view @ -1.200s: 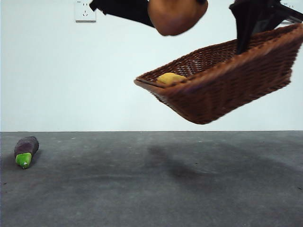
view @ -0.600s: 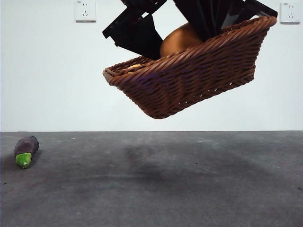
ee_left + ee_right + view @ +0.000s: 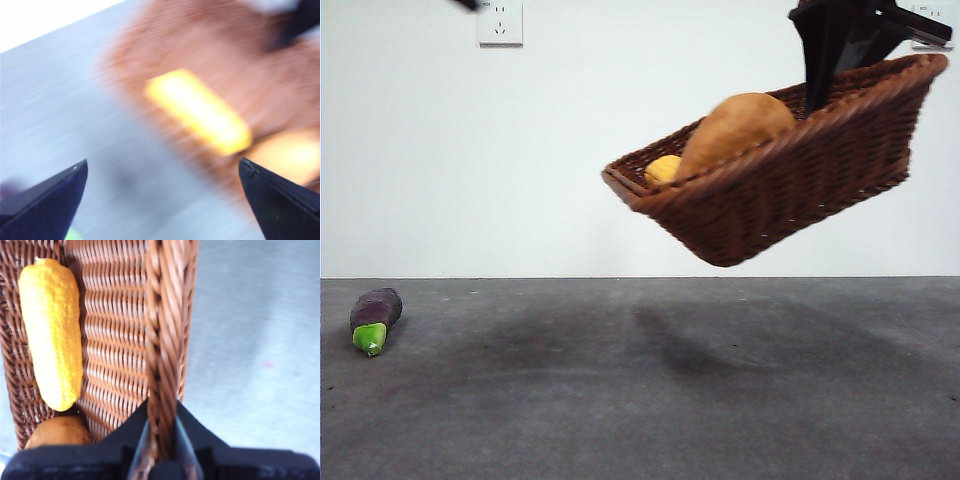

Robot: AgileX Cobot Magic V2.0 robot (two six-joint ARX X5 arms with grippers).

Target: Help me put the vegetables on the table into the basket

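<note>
My right gripper [image 3: 817, 98] is shut on the far rim of the brown wicker basket [image 3: 790, 190] and holds it tilted in the air above the table [image 3: 640, 400]. The orange-brown potato [image 3: 735, 125] and the yellow piece [image 3: 663, 168] lie inside it. In the right wrist view my jaws [image 3: 161, 440] pinch the basket [image 3: 115, 340] rim, with the yellow piece [image 3: 52, 330] and the potato [image 3: 57, 432] inside. My left gripper [image 3: 161, 165] is open and empty, apart from the basket, in a blurred view. The purple eggplant [image 3: 374, 318] lies on the table at far left.
A white wall with two power outlets [image 3: 500, 22] [image 3: 932, 25] stands behind the table. A black tip of the left arm [image 3: 468, 4] shows at the top left edge. The basket casts a faint shadow on the table.
The left gripper let the potato go into the basket and left the front view toward the upper left. The basket moved left under the potato, then back right.
</note>
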